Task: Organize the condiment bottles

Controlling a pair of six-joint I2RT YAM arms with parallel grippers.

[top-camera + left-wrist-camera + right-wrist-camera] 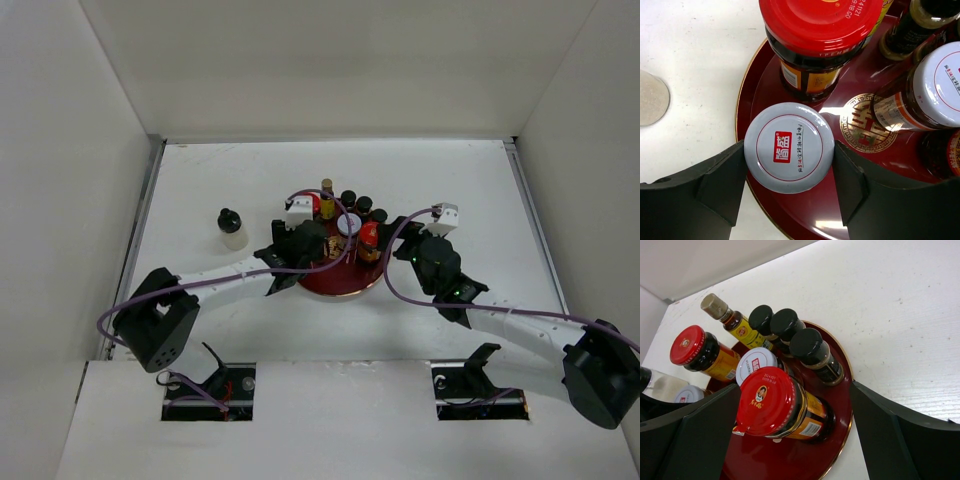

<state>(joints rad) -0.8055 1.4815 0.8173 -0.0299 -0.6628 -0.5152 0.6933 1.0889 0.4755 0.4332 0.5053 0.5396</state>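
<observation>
left gripper: I have it closed on the white-lidded jar, one finger pressed to each side of the lid.
right gripper: jaws wide apart and holding nothing. They stand either side of the near red-capped jar, clear of it.
bottles: most crowd the red tray in the middle of the table. Three black-capped bottles stand along its right rim and a slim yellow bottle at the far side. One lone black-capped bottle stands on the table to the left of the tray.
jar in my grip: upright at the tray's left rim, just beside the far red-capped jar.
handling: I judge it to be filled glass, so heavy for its size, rigid and breakable. The lid looks smooth and could slip in the pads.
where to hold: the lid's edge gives a narrow purchase. I'd rather grip lower, on the shoulder or body.
risk: the neighbours stand close, so a tilted lift could knock the far red-capped jar.
</observation>
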